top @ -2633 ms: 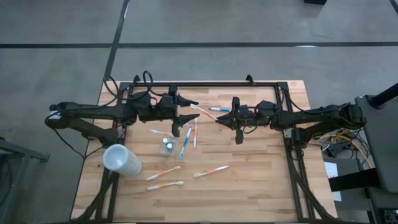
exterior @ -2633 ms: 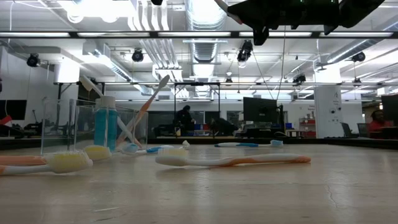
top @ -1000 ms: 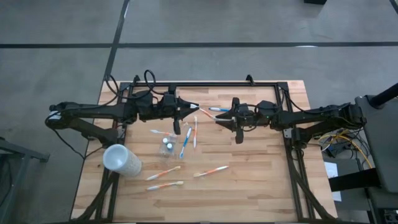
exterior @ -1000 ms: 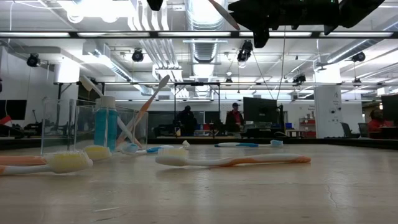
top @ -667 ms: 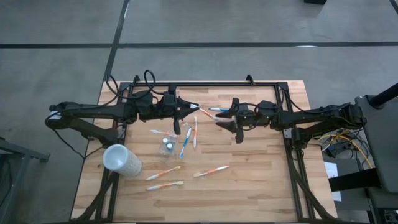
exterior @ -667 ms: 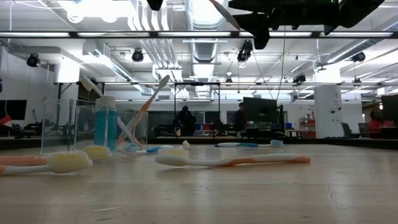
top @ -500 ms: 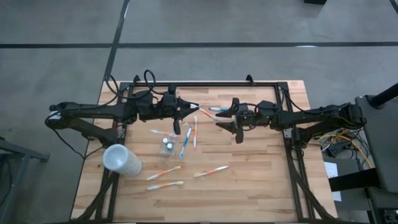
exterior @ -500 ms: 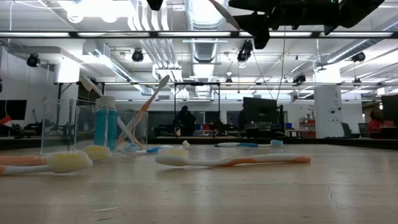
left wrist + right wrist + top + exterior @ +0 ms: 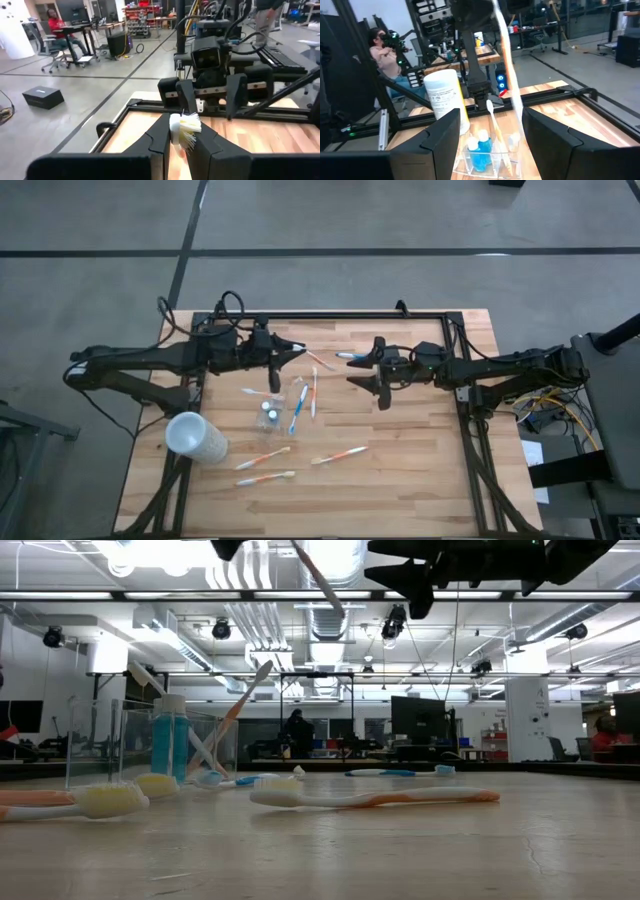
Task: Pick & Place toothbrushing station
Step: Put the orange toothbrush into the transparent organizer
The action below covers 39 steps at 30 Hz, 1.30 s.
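Toothbrush, slim, white with an orange stripe [image 9: 310, 358], is clamped in the jaws of the left gripper [image 9: 283, 349] above the rear of the wooden surface [image 9: 420, 470]. Its long axis runs out from the jaws toward the right gripper [image 9: 371, 370]; the left wrist view shows the bristle head [image 9: 185, 129] between the fingers. The small clear tumbler [image 9: 269, 412], holding two small blue bottles and a toothbrush, stands nearer the front edge than the left gripper and slightly to its left. The left arm is nearer the tumbler. The right gripper's jaws stand apart and empty, just beside the free end of the brush. Other toothbrushes lie flat near the tumbler.
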Motion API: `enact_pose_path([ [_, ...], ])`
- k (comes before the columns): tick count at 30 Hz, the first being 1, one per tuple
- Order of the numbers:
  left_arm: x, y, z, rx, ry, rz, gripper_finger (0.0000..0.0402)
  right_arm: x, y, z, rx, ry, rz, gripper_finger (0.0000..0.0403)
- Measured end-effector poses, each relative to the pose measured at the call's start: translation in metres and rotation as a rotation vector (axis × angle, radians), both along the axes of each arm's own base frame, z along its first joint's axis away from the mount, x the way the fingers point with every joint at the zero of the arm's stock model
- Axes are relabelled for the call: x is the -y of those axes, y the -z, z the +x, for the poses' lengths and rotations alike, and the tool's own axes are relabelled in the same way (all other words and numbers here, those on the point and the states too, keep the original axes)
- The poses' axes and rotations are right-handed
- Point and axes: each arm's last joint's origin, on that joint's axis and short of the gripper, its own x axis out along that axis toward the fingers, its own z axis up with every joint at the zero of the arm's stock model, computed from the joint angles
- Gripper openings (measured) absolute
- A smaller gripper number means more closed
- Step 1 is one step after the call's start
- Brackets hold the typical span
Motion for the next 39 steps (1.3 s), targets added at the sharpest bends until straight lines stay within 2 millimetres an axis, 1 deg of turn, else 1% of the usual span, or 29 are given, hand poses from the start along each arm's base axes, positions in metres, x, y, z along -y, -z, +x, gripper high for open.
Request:
enact_pose_path([
  [4, -0.001, 0.001, -0.015, -0.103, -0.055, -0.014, 0.0044, 0.001, 0.0, 0.0, 0.0, 0.045, 0.0, 0.021],
  [9, -0.001, -0.002, -0.036, -0.225, -0.136, -0.125, 0.0044, 0.002, 0.0, 0.0, 0.0, 0.066, 0.0, 0.021],
  [12, 0.0, -0.003, -0.044, -0.26, -0.145, -0.161, 0.0044, 0.002, 0.0, 0.0, 0.0, 0.069, 0.001, 0.021],
  [18, 0.001, 0.008, -0.057, -0.383, -0.171, -0.213, 0.0044, 0.003, 0.0, 0.0, 0.0, 0.095, 0.001, 0.021],
  [22, 0.001, 0.014, -0.059, -0.447, -0.189, -0.244, 0.0044, 0.003, 0.0, 0.0, 0.0, 0.096, 0.001, 0.021],
  [27, 0.001, 0.026, -0.055, -0.491, -0.195, -0.247, 0.0044, 0.004, 0.0, 0.0, 0.0, 0.118, 0.001, 0.021],
  [33, 0.0, 0.054, -0.049, -0.545, -0.195, -0.23, 0.0044, 0.003, 0.0, 0.0, 0.0, 0.117, 0.001, 0.021],
  [39, 0.0, 0.081, -0.044, -0.545, -0.185, -0.198, 0.0044, 0.003, 0.0, 0.0, 0.0, 0.117, 0.001, 0.021],
])
